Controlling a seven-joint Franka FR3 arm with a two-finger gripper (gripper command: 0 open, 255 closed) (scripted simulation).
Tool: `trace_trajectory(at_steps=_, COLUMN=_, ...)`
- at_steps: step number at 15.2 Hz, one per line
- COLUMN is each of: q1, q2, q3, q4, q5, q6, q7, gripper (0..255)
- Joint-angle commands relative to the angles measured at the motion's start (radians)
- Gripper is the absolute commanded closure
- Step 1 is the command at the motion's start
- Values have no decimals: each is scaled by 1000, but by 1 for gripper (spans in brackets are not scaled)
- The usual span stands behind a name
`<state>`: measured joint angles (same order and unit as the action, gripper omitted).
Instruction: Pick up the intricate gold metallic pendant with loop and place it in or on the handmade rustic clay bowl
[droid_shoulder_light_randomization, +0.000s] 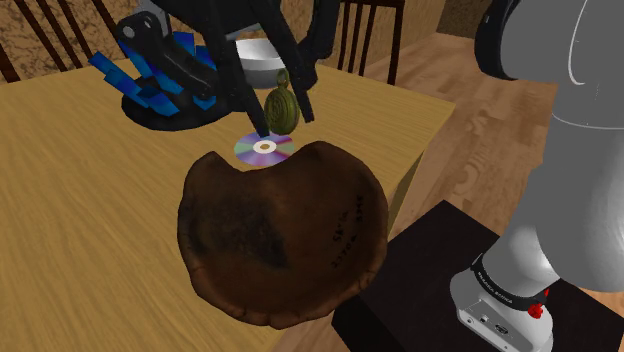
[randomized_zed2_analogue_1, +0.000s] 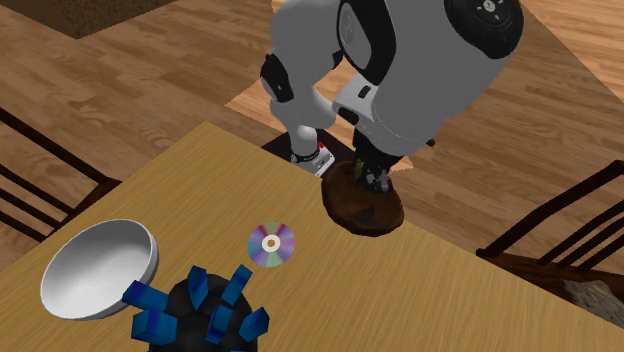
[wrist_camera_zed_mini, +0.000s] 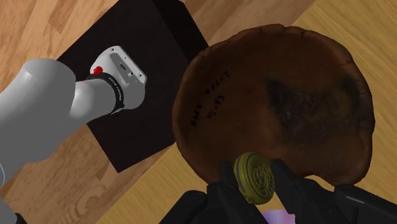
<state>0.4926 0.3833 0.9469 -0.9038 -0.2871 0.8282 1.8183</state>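
My black gripper (droid_shoulder_light_randomization: 283, 122) is shut on a round olive-gold pendant (droid_shoulder_light_randomization: 282, 105) with a small loop on top, held in the air above the far rim of the brown clay bowl (droid_shoulder_light_randomization: 280, 230). In the wrist view the pendant (wrist_camera_zed_mini: 254, 177) sits clasped between the two fingers (wrist_camera_zed_mini: 224, 175), with the bowl (wrist_camera_zed_mini: 273, 95) spread out just beyond it. The second exterior view has the bowl (randomized_zed2_analogue_1: 362, 205) at the table's edge near the stand, with the gripper (randomized_zed2_analogue_1: 369, 177) right over it under the arm.
A shiny disc (droid_shoulder_light_randomization: 263, 148) lies on the wooden table (droid_shoulder_light_randomization: 80, 200) just past the bowl. Behind it stand a black holder with blue pieces (droid_shoulder_light_randomization: 165, 85) and a white bowl (randomized_zed2_analogue_1: 98, 268). Chairs (droid_shoulder_light_randomization: 60, 35) line the far side. The black stand (droid_shoulder_light_randomization: 440, 290) is beside the table.
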Motion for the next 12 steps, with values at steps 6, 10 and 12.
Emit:
trace_trajectory(at_steps=6, q1=-139, q2=-111, q3=17, q4=-253, q5=94, q6=164, q7=-34, gripper=255)
trace_trajectory(at_steps=10, q1=-187, q2=-158, q3=17, q4=-357, q5=129, q6=236, q7=-56, gripper=255)
trace_trajectory(at_steps=12, q1=-187, q2=-158, q3=17, q4=-357, q5=129, q6=236, q7=-56, gripper=255)
